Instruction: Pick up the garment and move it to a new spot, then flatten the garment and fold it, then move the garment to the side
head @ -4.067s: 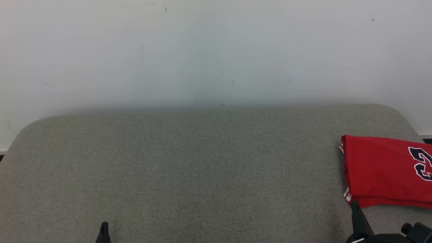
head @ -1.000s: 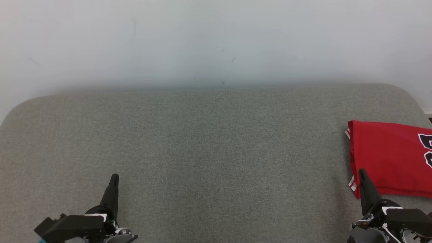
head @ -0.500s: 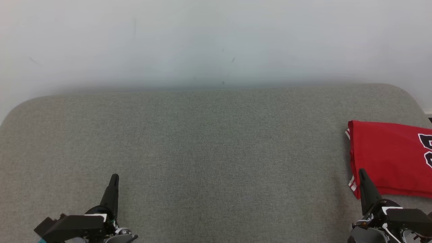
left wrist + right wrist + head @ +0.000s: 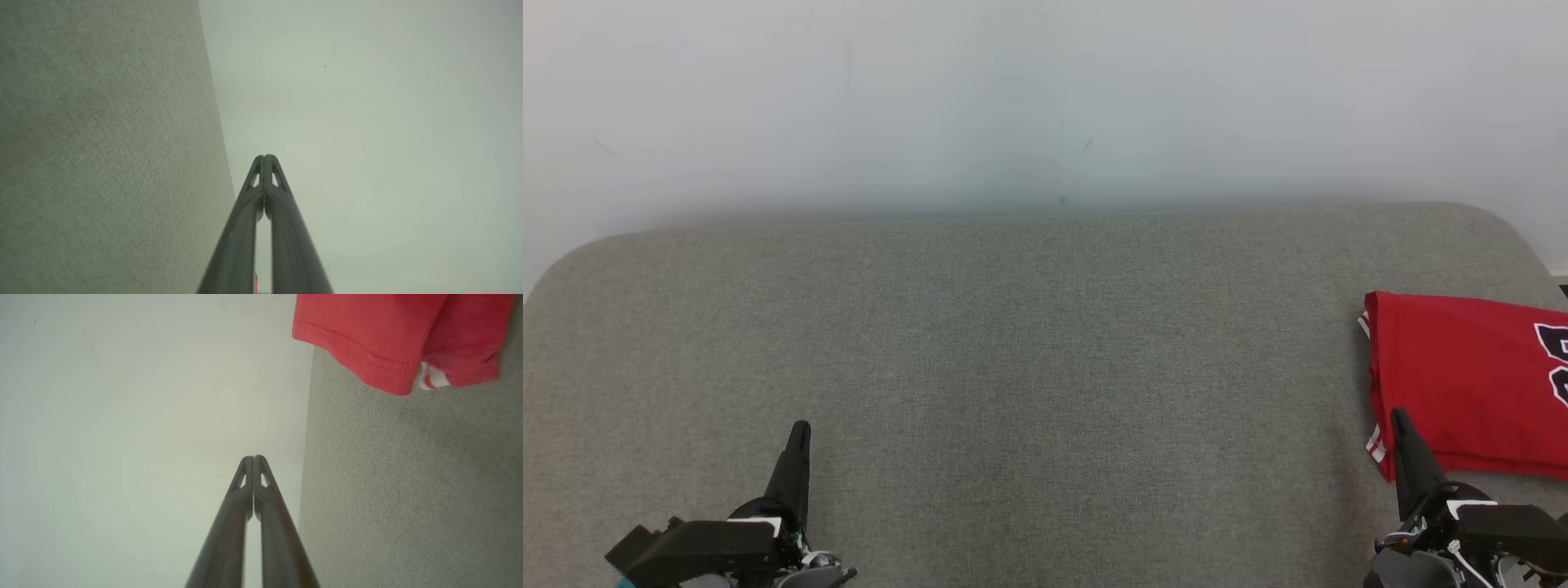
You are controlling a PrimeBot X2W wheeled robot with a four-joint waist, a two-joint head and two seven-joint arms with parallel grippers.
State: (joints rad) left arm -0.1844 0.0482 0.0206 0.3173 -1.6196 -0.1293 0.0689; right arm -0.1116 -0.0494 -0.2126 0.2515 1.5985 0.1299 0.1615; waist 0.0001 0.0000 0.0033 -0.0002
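Garment [image 4: 1462, 376] — red jersey with dark numerals, lying folded at the far right of the grey bench [image 4: 1045, 367], its right part cut off by the frame edge in the head view. I can't see how close it sits to the bench's right edge. By my reading the fold is done and the piece is already set aside, so the task looks at or near its end.

Left hand [image 4: 799, 429]: fingers pressed together, nothing between them, low over bare bench, well apart from the jersey. Right hand [image 4: 1401, 415]: fingers also together and empty, tip just beside the jersey's near-left corner. From the head view I can't tell whether it touches the cloth. The right wrist view shows the hem off to one side and clear of the fingertips.

Risks from here:
- Any forward or rightward sweep of the right hand could catch the hem, drag the corner and spoil the fold. The layers look loose there, and a bit of striped trim [image 4: 432, 380] pokes out from under the top layer.
- A push to the right could send the jersey off the bench — the edge is unseen, so I'd treat the margin as unknown.
- Lifting straight up and back seems the safest exit.
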